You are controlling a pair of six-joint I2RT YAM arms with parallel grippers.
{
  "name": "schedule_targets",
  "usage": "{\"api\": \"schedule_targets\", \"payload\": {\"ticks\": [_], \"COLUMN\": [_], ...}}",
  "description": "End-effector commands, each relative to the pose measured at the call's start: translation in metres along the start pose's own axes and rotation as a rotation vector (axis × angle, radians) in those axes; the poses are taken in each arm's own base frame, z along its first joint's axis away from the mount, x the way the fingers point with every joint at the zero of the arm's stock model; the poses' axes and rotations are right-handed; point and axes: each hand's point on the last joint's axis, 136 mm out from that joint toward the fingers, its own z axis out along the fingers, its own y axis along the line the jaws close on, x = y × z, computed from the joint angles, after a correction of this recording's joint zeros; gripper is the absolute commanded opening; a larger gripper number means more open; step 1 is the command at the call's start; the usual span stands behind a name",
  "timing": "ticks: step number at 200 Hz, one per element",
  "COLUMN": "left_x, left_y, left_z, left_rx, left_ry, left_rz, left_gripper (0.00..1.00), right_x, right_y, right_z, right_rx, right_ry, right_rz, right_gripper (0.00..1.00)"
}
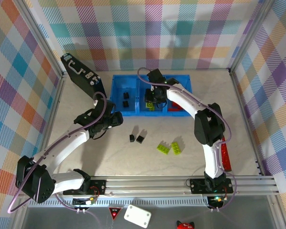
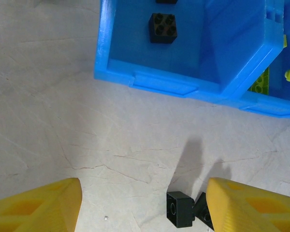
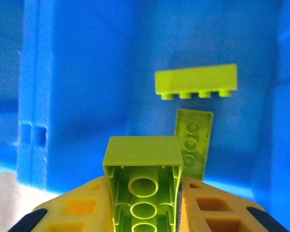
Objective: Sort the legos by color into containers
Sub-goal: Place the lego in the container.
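Pale tabletop [image 1: 133, 162], checkered walls. My right gripper [image 3: 144, 210] clamps a lime brick [image 3: 142, 164] over the middle compartment [image 3: 87, 72] of the blue tray [image 1: 116, 90], where two lime bricks [image 3: 195, 81] lie (colour matches). My left gripper [image 2: 145, 208] hangs spread and empty above two black bricks [image 2: 180, 209] on the table.

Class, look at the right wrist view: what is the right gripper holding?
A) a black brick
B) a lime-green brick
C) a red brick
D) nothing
B: the right gripper is shut on a lime-green brick, held over the blue tray.
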Motion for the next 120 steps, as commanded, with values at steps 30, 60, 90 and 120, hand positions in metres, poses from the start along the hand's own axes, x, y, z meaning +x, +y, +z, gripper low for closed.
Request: {"api": "schedule_targets", "payload": {"ticks": [30, 60, 90, 120], "left_x": [0.004, 0.004, 0.006, 0.006], "left_y": [0.015, 0.016, 0.017, 0.017], "left_z": [-0.009, -0.012, -0.011, -0.012], "left_rx": [-0.038, -0.038, -0.044, -0.041], "left_ry": [-0.004, -0.007, -0.003, -0.002], "left_rz": [-0.03, -0.031, -0.032, -0.032], "left_gripper": [0.69, 0.69, 0.69, 0.69], "right_x": [-0.009, -0.002, 0.005, 0.01], "right_y": [0.02, 0.016, 0.009, 0.003], "right_z": [0.022, 0.04, 0.054, 0.057], "right_rx": [-0.111, -0.116, -0.118, -0.119], "right_ry": [0.051, 0.098, 0.137, 0.158], "right_rz": [-0.035, -0.024, -0.002, 0.015], "right_gripper": [0.34, 0.37, 0.4, 0.47]}}
